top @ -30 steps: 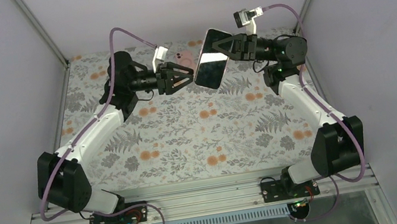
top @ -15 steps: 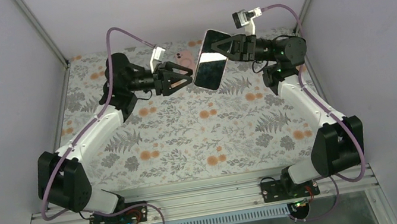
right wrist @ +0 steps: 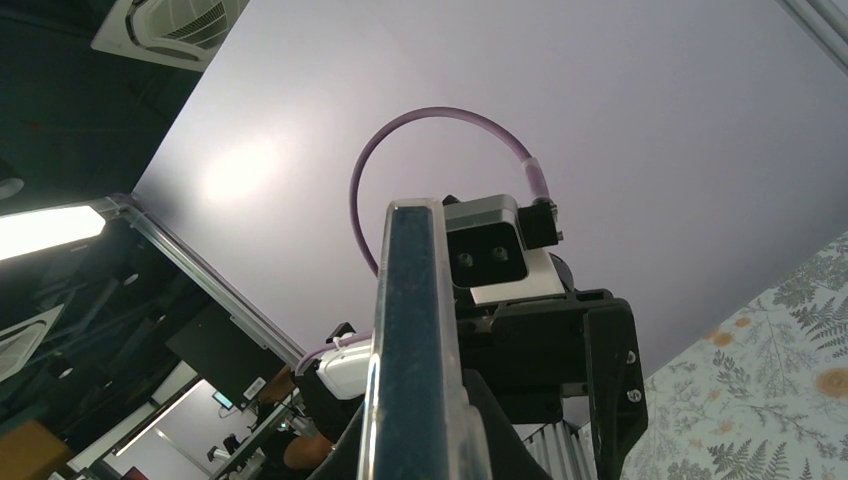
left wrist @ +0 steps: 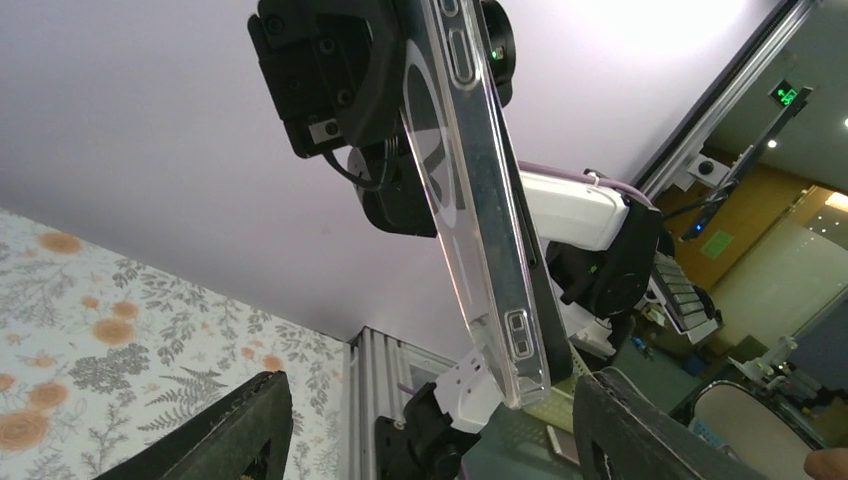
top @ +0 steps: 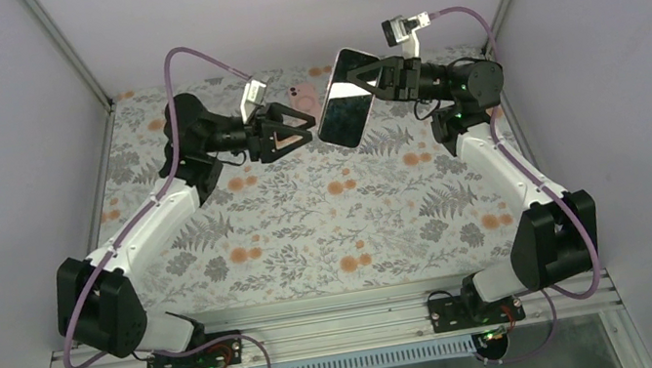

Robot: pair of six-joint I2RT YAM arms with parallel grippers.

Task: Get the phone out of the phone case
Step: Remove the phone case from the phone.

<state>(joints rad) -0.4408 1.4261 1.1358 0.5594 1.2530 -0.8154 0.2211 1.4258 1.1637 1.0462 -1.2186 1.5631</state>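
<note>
The phone (top: pixel 346 107), dark-screened and in a clear case, is held tilted in the air above the back of the table. My right gripper (top: pixel 369 79) is shut on its upper part. In the left wrist view the clear case (left wrist: pixel 480 200) shows edge-on, with the right gripper (left wrist: pixel 330 70) at its top. In the right wrist view the phone's edge (right wrist: pixel 410 350) rises between my right fingers. My left gripper (top: pixel 310 130) is open and empty, just left of the phone and not touching it; its fingers (left wrist: pixel 250 420) stand wide apart.
A pink object (top: pixel 301 99) lies on the floral table cover (top: pixel 311 236) at the back, behind the left gripper. Grey walls and metal posts (top: pixel 68 47) close the sides and back.
My left gripper has shifted slightly to the left, staying open. The right gripper and the phone have not moved.
</note>
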